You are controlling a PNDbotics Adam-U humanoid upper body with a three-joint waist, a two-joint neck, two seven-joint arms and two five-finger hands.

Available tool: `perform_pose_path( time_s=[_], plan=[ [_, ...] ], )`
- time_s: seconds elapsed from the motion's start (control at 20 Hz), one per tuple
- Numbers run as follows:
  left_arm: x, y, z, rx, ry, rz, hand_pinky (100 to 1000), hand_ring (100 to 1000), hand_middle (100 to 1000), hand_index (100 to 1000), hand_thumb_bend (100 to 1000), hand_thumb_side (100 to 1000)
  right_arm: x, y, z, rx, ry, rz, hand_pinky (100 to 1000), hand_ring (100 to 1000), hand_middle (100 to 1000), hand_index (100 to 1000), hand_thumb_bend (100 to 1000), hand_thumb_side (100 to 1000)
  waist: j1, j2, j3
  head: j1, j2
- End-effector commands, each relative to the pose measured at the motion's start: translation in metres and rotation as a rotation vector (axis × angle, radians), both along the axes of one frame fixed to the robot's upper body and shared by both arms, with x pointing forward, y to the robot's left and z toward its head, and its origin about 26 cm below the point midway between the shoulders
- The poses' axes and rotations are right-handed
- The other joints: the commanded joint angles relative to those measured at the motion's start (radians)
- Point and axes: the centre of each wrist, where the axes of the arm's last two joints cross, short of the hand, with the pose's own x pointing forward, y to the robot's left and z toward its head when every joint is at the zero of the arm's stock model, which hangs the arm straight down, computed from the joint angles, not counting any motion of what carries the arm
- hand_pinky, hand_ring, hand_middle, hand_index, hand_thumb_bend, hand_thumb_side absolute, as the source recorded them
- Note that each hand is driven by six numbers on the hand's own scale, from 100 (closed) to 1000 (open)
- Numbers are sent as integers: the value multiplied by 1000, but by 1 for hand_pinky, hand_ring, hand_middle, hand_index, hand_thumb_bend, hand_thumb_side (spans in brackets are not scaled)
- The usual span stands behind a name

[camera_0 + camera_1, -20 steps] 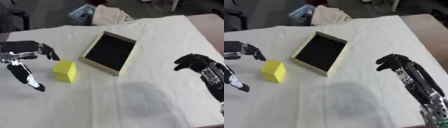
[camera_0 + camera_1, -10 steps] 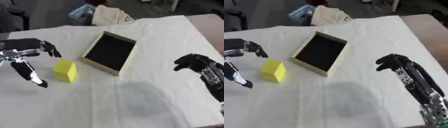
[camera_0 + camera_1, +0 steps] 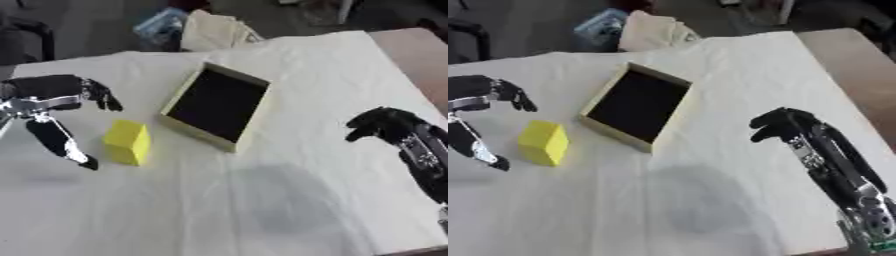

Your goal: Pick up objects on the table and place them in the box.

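2 hands are in view over 1 table [image 3: 262,200] draped in a pale cloth, and 1 loose object remains to be collected.

Table: the cloth covers nearly the whole work surface, with bare brown top showing only at the far right corner. Its wrinkles could let light things slide a little when pushed.

Box [image 3: 217,105]: shallow, pale walls, dark inside, lying askew near the table's middle. It looks empty, so no part of the task appears done. It sits open side up between both arms, so either could drop something in from above.

Right hand [image 3: 785,126]: near the right edge, well apart from the box and the block. Fingers curled under, holding nothing. It reads as idle, parked clear of the work.

Left hand [image 3: 61,107]: at the left edge, fingers spread in 1 upper cluster and the thumb reaching down, relaxed, gripping nothing. The opening faces the block, which suggests a grasp being lined up.

Yellow block [image 3: 127,141]: upright on the cloth, just beside the box's near left wall and close to the left hand's lower tip, not touching either as far as can be seen.

Judgement: approach step; a short carry to the box would follow.
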Motion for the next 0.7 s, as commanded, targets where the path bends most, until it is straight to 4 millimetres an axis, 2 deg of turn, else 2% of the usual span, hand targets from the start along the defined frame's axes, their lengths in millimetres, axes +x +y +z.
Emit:
perform_pose_path(
  time_s=[0.05,0.3,0.7],
  plan=[
    [0,4,16,3,-43,9,812,728,705,839,788,355,-2,-1,8,-14,-27,11,707,622,652,729,100,969,-2,-18,-2,0,-7],
    [18,-14,14,-17,-53,27,809,725,700,838,780,347,-2,2,8,-12,-22,21,707,622,652,729,100,969,0,-13,-22,6,-6],
    [32,-19,0,-10,-70,45,805,718,692,832,770,343,-2,3,8,-8,-20,22,707,622,653,729,100,971,0,-11,-32,8,-6]
  ],
)
